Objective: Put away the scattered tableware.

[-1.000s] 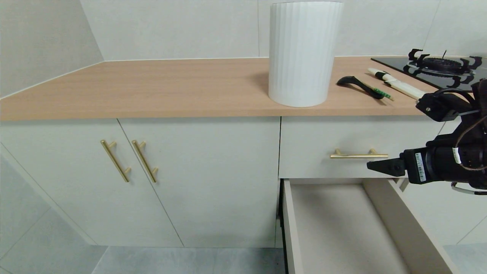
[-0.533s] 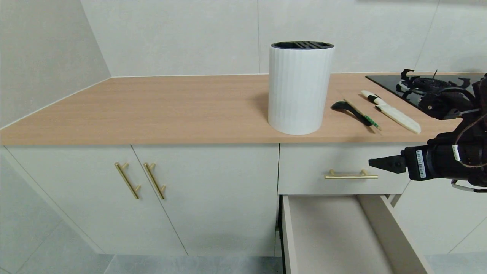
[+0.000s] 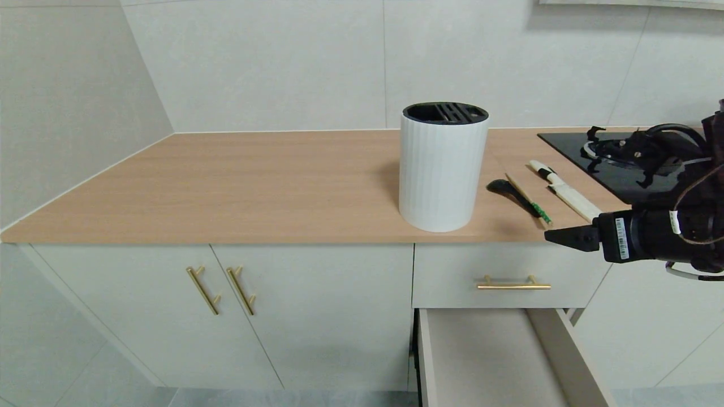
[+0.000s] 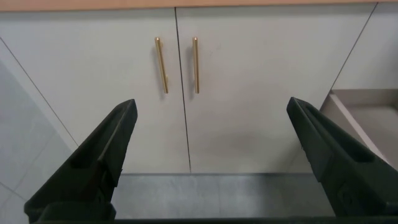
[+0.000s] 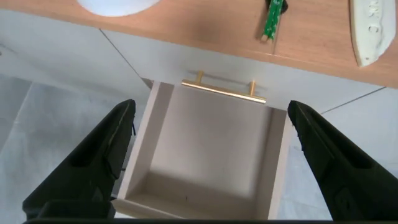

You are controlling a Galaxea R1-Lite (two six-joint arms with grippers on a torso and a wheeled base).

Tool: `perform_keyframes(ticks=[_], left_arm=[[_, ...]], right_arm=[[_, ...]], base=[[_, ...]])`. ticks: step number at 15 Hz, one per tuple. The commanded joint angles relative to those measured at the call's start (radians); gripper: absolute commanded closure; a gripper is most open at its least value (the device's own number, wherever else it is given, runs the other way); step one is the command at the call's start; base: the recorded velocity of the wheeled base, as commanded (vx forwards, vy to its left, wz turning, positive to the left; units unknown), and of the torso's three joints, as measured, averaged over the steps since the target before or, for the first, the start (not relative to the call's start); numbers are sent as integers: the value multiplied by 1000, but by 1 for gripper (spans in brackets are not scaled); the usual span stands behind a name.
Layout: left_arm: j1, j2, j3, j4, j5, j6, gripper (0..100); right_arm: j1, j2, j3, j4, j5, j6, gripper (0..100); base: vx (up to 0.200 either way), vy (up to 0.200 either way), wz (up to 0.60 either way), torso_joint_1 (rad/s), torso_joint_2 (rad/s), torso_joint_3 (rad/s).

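On wooden countertop (image 3: 254, 186), head view: logged black spoon (image 3: 506, 188), green-banded chopsticks (image 3: 526, 198), white knife (image 3: 565, 195) beside ribbed white holder (image 3: 441, 175). Left wrist view: left gripper (image 4: 211, 102) agape, empty. Right wrist view: right gripper (image 5: 209, 107) agape, empty, above open pale drawer (image 5: 211, 162). Judged pre-grasp; reach to spoon due.

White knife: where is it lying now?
Head view: the white knife lies on the wooden countertop, right side, between green-tipped chopsticks and black hob.

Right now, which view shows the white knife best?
The head view: the white knife lies on the counter, handle and blade visible. The right wrist view catches just its blade end; the left wrist view faces cabinet doors.
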Motion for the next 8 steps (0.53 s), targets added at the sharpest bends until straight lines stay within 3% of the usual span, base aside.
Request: perform_keyframes(ticks=[1,6,8], left_arm=[[0,0,0,0,0,1,0],[0,0,0,0,0,0,0],[0,0,0,0,0,0,0]], right_arm=[[-2,37,-1,-10,-2,1,0],[-84,216,-22,-223,-51,57,0],[-105,293,-64,-237,-111,87,0]], base=[[0,0,0,41,-95,-66],[0,0,0,5,-10,-7],[0,0,0,0,0,0]])
